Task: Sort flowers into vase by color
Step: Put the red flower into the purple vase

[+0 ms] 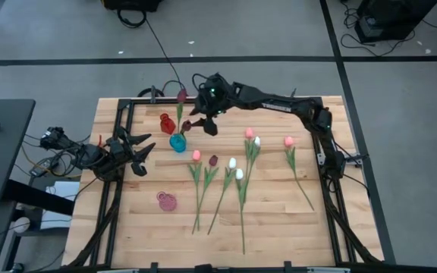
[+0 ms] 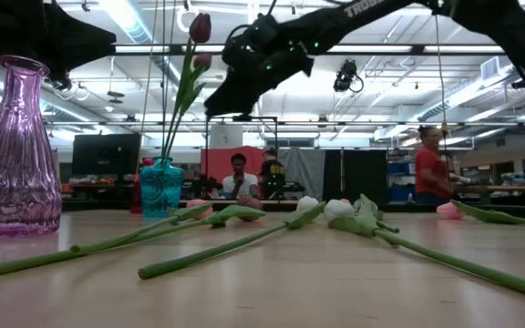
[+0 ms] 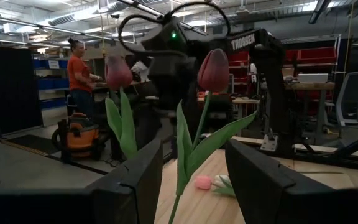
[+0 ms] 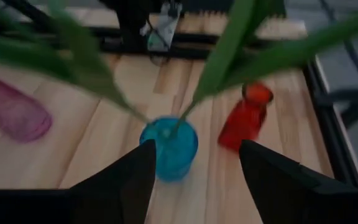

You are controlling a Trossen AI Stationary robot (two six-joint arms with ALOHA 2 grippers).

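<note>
Two dark maroon tulips [image 3: 214, 70] stand in the blue vase [image 4: 168, 148], their stems stuck in its mouth and their leaves spreading upward. My right gripper [image 4: 197, 152] hovers open just above and beside that vase, at the table's far middle [image 1: 208, 121], touching nothing. Several more flowers lie flat on the table: pink [image 1: 196, 155], maroon [image 1: 213, 160], white [image 1: 232, 162] and others toward the right. My left gripper [image 1: 144, 155] waits open at the table's left side, facing the vase.
A red vase [image 1: 167, 123] stands right next to the blue one, on its far-left side. A pink vase [image 1: 166, 201] stands at the near left. Black frame rails [image 1: 124, 121] run along the table's edges. People show in the room beyond [image 2: 429, 164].
</note>
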